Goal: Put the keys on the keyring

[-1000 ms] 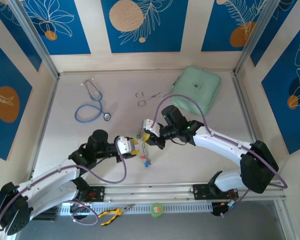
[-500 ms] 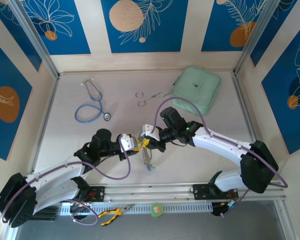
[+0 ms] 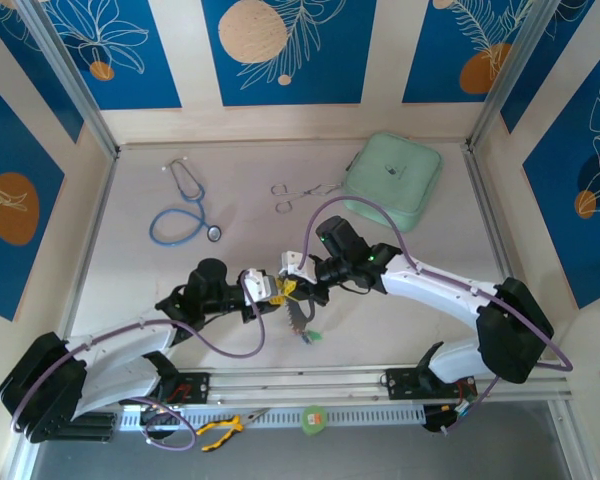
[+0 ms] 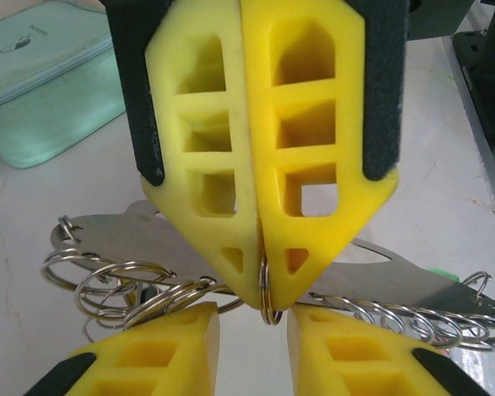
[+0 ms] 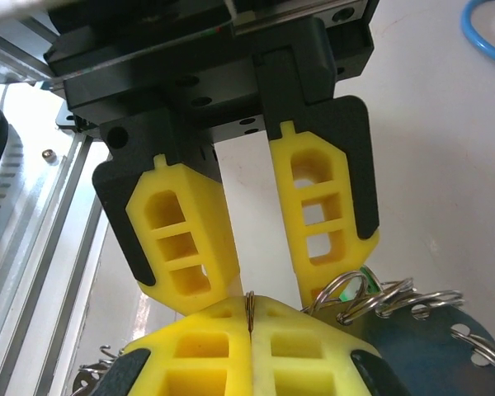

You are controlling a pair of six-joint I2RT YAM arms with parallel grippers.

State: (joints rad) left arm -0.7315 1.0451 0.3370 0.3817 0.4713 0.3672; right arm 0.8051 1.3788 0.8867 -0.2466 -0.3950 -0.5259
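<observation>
Mid-table, my two grippers meet tip to tip. My right gripper (image 5: 250,318) is shut on a thin steel split ring (image 5: 250,304); in the left wrist view its yellow fingers (image 4: 313,206) come down from above with the ring (image 4: 267,307) pinched at their tip. My left gripper (image 4: 252,330) is open, one finger on each side of that tip. Behind hangs the flat grey keyring (image 4: 140,235) with several split rings threaded on it. The keys (image 3: 302,322) dangle below the grippers, a green head (image 3: 313,337) among them.
A blue stethoscope (image 3: 185,215) lies at the back left, steel forceps (image 3: 298,193) at the back middle, a mint green pouch (image 3: 393,180) at the back right. Yellow-handled pliers (image 3: 225,428) rest on the front rail (image 3: 360,385).
My left gripper has moved right and slightly away, up to the right gripper's tip. The hanging keys have swung, and the green head now shows.
</observation>
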